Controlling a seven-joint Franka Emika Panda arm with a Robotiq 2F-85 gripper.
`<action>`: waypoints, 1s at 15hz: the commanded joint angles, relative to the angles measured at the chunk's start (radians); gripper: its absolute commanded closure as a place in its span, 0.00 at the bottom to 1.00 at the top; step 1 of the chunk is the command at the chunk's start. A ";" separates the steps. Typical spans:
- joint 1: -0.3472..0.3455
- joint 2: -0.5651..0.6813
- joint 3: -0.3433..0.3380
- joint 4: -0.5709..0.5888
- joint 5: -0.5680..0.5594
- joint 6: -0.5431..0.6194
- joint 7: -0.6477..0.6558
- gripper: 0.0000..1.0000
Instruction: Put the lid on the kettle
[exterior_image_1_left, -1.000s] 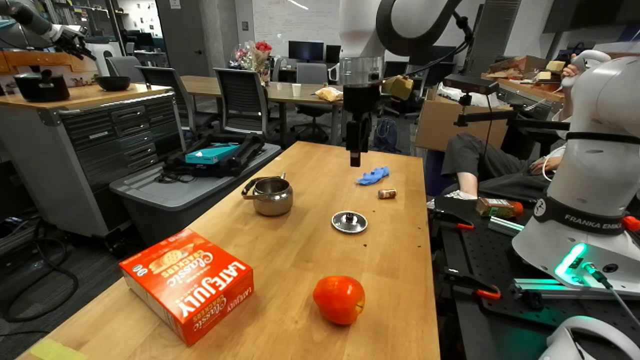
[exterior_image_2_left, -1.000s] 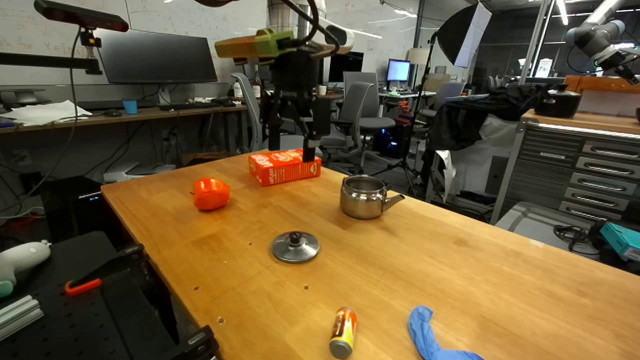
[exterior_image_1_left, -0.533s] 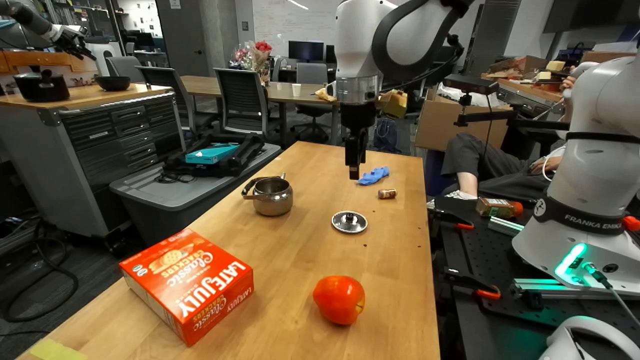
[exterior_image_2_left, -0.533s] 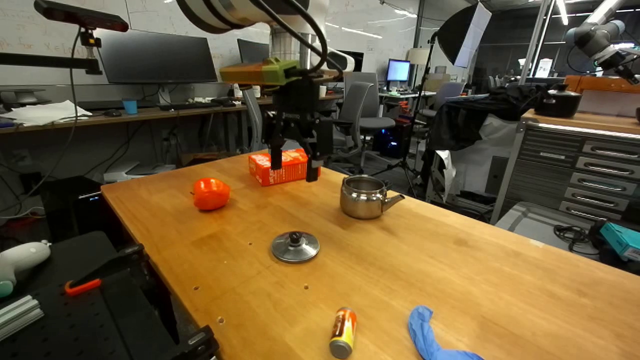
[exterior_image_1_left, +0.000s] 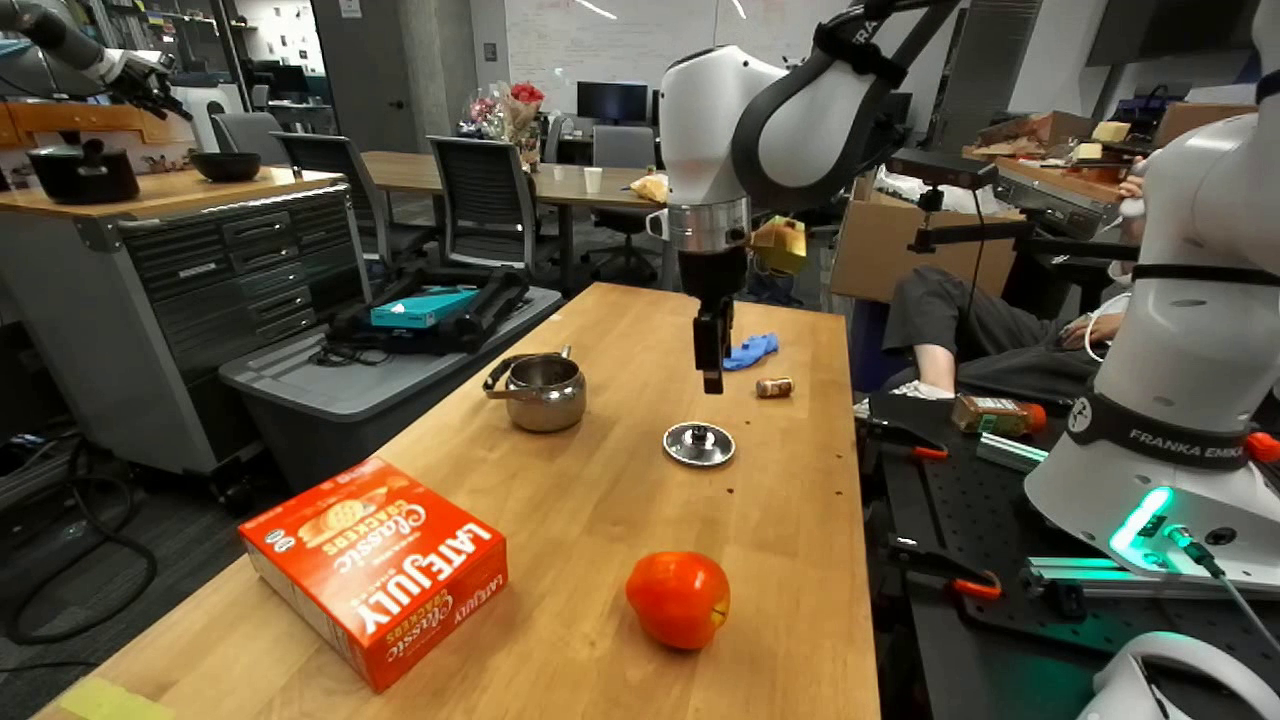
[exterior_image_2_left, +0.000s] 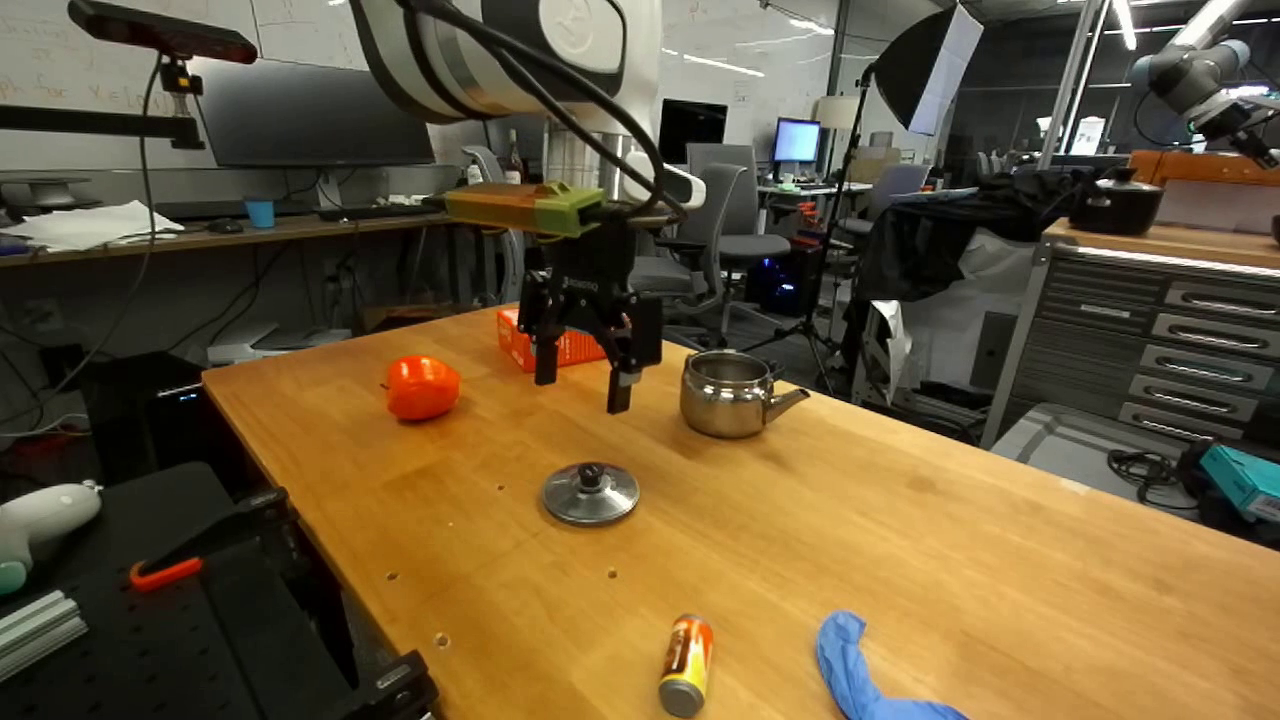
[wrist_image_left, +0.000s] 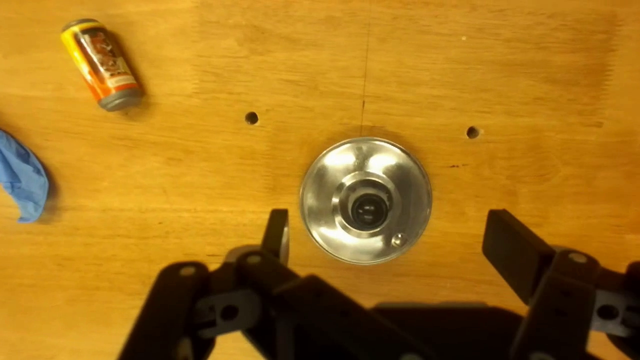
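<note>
The lid is a round silvery disc with a black knob. It lies flat on the table, knob up, in both exterior views and in the wrist view. The kettle, a small shiny metal pot with spout and handle, stands upright and open-topped on the table in both exterior views. It is out of the wrist view. My gripper is open and empty, pointing down above the lid and apart from it. In the wrist view the lid shows between and ahead of the fingertips.
A red cracker box and an orange-red pepper stand on the table. A small can and a blue glove lie beyond the lid from them. Clamps sit along the robot-side edge.
My gripper has come down toward the lid, staying open. The lid, the kettle and the other things on the table have not moved.
</note>
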 joint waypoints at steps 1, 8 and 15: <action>-0.009 0.054 0.000 0.024 0.013 0.053 -0.057 0.00; -0.010 0.141 0.010 0.059 0.031 0.106 -0.116 0.00; 0.000 0.209 0.006 0.103 0.008 0.118 -0.091 0.00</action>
